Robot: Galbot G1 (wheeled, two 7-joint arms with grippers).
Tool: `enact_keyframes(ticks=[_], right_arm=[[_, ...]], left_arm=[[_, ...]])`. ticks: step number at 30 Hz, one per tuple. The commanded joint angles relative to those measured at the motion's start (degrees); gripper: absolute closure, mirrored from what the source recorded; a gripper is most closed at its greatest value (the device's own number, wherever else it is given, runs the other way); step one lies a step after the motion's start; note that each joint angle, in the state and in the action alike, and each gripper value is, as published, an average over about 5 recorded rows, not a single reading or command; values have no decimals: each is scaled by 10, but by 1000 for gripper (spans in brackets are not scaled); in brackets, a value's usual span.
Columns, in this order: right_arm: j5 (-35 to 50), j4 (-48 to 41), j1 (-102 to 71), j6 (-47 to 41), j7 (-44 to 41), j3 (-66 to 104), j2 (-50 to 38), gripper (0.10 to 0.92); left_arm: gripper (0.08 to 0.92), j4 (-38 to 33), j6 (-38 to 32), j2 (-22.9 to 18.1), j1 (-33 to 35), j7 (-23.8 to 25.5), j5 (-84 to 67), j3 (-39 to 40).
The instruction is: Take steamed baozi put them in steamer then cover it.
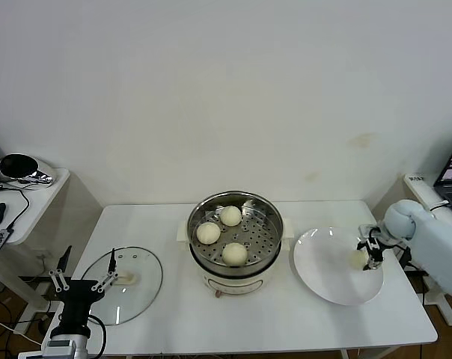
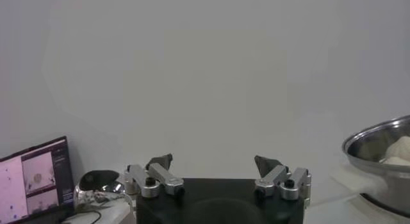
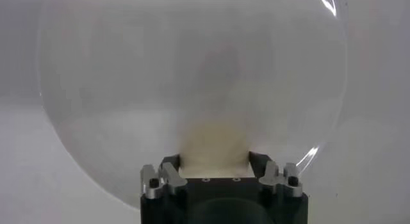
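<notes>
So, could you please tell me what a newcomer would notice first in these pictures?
Probably the round shiny stainless-steel steamer at the table's centre, with three cream-white steamed baozi on its perforated tray. To its right, the right hand is closing on the fourth bun over the flat white round plate. The round clear glass cover lies flat at the table's left end, with the left hand open beside it.

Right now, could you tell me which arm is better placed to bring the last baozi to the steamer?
The right. Its gripper is at the last baozi on the white plate, fingers around it. The left gripper waits open by the glass cover, across the steamer.
</notes>
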Motion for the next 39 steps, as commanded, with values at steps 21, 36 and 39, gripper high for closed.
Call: enact_keyframes(ticks=[21,36,39], right_arm=[[482,287,513,-242,123,-461,115,357],[525,188,390,-346,223,-438,242,364],[516,182,382,-354,223,-439,244,364]], left_arm=[[177,13,0,3,-13,-1,4,15],[177,9,-11,0,-5,-5,10,2],[177,11,-11,-1,-7,-5,10,2]])
